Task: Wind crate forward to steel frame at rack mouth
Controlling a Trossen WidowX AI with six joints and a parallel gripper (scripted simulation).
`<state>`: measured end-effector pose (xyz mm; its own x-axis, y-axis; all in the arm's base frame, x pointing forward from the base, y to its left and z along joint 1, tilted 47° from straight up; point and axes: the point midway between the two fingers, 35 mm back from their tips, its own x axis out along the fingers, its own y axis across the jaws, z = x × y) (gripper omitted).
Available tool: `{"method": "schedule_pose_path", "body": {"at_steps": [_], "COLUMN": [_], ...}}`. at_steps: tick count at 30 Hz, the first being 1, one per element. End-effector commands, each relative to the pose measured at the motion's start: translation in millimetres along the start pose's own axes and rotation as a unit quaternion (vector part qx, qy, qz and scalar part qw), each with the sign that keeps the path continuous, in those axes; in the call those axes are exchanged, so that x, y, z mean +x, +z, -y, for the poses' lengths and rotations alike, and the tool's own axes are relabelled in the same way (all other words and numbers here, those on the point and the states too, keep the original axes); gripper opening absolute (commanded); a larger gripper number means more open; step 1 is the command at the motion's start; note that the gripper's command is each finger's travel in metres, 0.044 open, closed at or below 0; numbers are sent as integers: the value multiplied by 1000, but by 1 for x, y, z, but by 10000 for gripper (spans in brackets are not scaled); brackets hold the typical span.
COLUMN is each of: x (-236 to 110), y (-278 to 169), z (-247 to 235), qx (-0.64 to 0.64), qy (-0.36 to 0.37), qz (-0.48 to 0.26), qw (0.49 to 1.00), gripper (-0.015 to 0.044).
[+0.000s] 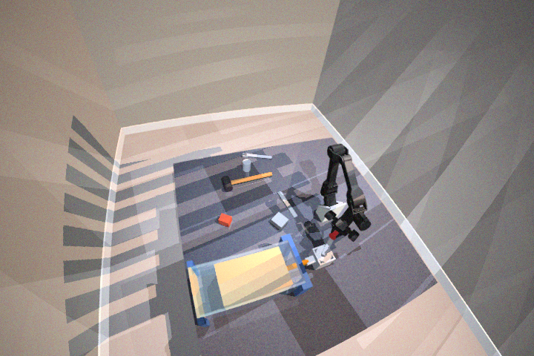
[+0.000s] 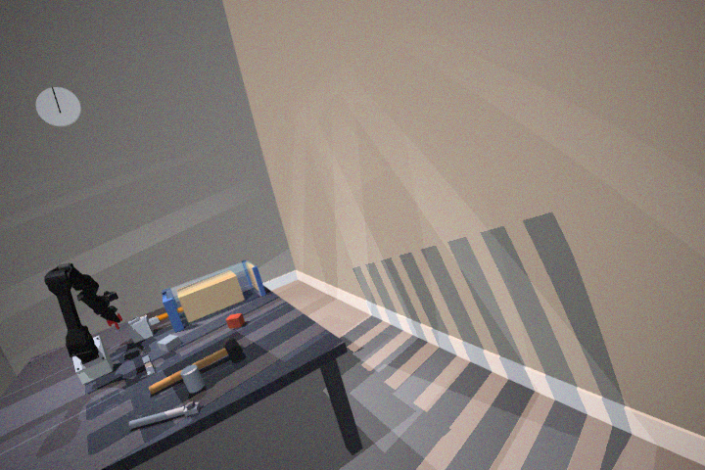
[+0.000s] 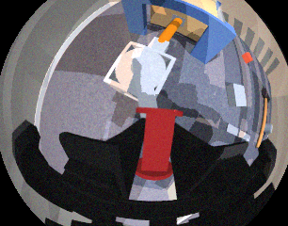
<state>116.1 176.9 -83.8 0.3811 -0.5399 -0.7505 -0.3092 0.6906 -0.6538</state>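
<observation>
Clamping firmly, the fingers grip the red winch handle [image 3: 155, 141], stiff and light by its look; winch [image 3: 144, 72] waits just ahead, crate [image 1: 251, 274] beyond inside the cubby [image 1: 194, 289].

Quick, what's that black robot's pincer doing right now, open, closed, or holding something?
Pincer: closed on the red T-shaped winch handle, held above the white hand winch.
</observation>
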Motion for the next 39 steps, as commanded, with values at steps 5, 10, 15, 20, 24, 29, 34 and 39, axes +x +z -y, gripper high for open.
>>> {"method": "schedule_pose_path", "body": {"at_steps": [5, 10, 15, 20, 24, 29, 34, 39], "x": [6, 7, 9, 11, 13, 16, 18, 21], "y": [7, 11, 16, 21, 25, 31, 37, 44], "z": [20, 27, 34, 40, 45, 50, 55, 60], "qx": [-1, -1, -1, -1, -1, -1, -1, -1], "qy": [-15, -16, -16, -16, -17, -17, -17, -18], "qz": [5, 5, 6, 6, 6, 6, 6, 6], "qw": [1000, 1000, 1000, 1000, 1000, 1000, 1000, 1000], "gripper": [0, 0, 0, 0, 0, 0, 0, 0]}}
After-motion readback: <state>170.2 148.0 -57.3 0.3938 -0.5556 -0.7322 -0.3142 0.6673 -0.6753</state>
